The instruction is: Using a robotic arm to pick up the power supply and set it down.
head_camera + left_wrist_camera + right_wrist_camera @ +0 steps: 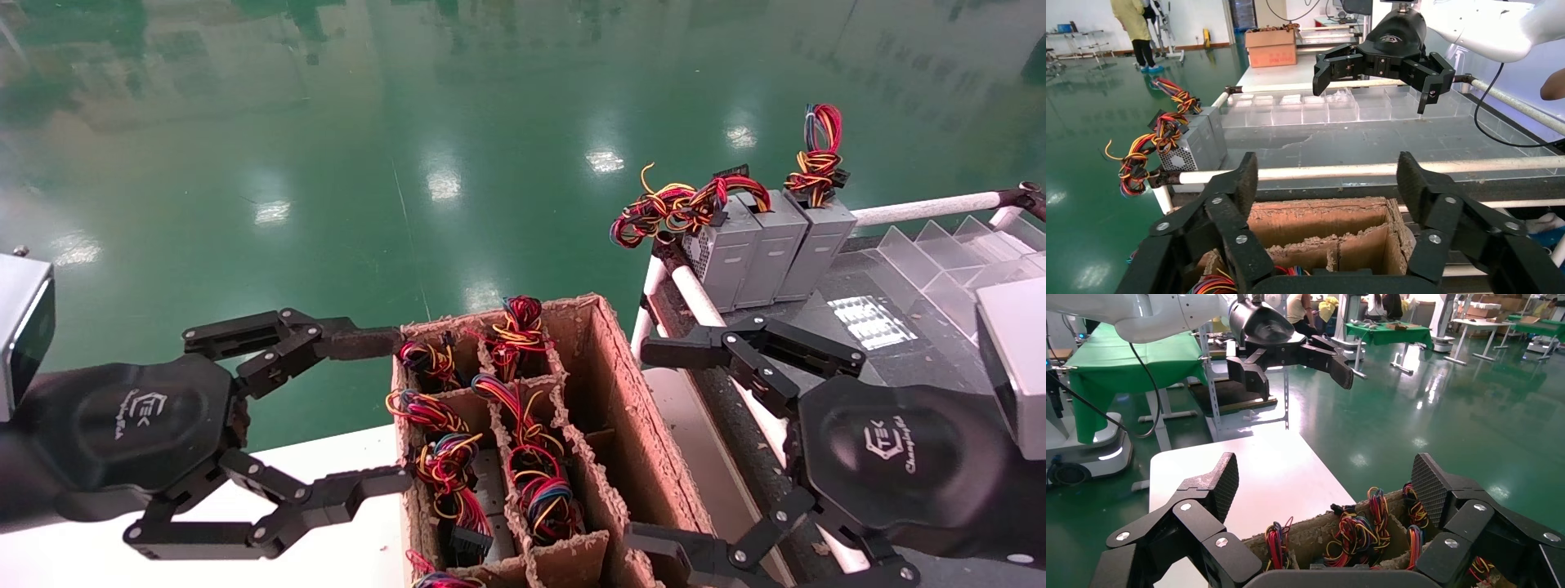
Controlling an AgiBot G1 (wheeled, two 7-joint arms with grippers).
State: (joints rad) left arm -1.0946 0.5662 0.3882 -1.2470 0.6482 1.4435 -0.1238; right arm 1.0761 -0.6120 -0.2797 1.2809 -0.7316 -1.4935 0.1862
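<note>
A brown cardboard divider box (609, 408) stands between the two claws. Several of its compartments hold power supplies sunk deep, with only their wire bundles (445, 469) of red, yellow, black and blue showing above the frayed partitions; the compartments along its right side look bare. The left claw (343, 416) hovers spread wide at the box's left wall, gripping nothing. The right claw (654, 445) is likewise wide open and empty beside the box's right wall. Three grey power supplies (764, 245) stand upright, side by side, on the dark desk (899, 359) to the right, near clear plastic dividers (956, 253).
</note>
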